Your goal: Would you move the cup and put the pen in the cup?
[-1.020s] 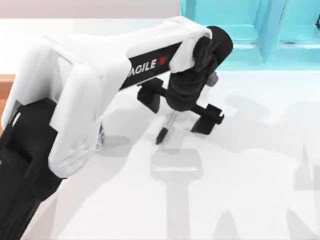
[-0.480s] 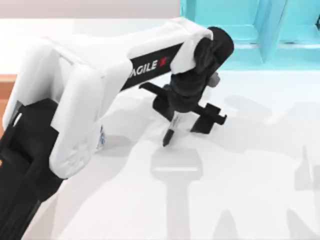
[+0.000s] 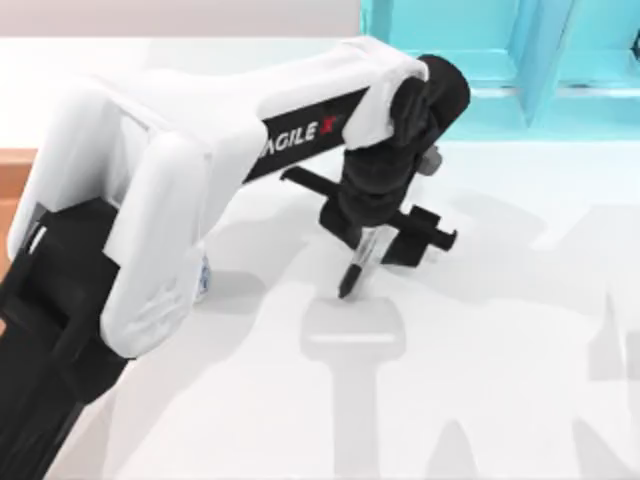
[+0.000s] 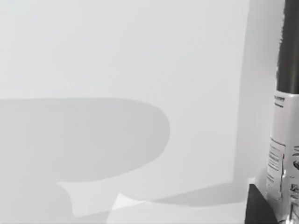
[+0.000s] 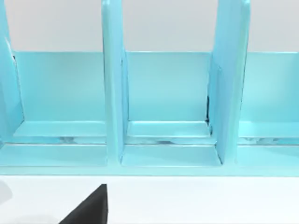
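My left gripper point(image 3: 372, 222) is closing around the pen point(image 3: 356, 268), a slim black marker with a grey barrel. The pen lies flat on the middle of the white table. In the left wrist view the pen point(image 4: 285, 121) runs along one edge, with its printed grey barrel and black cap. The cup point(image 3: 203, 276) shows as a white and blue-speckled sliver under my left arm's white forearm, left of the pen and mostly hidden. My right arm is parked facing the blue shelf.
A turquoise shelf unit point(image 3: 500, 60) with upright dividers stands at the table's back right, and its compartments point(image 5: 166, 93) appear in the right wrist view. My left arm's large white body point(image 3: 150, 200) covers the table's left side. Bare white tabletop point(image 3: 480, 380) lies at the front right.
My left gripper's closing finger has pushed the pen to the right and slightly toward the front of the table. The pen's tip has shifted the same way, away from the cup.
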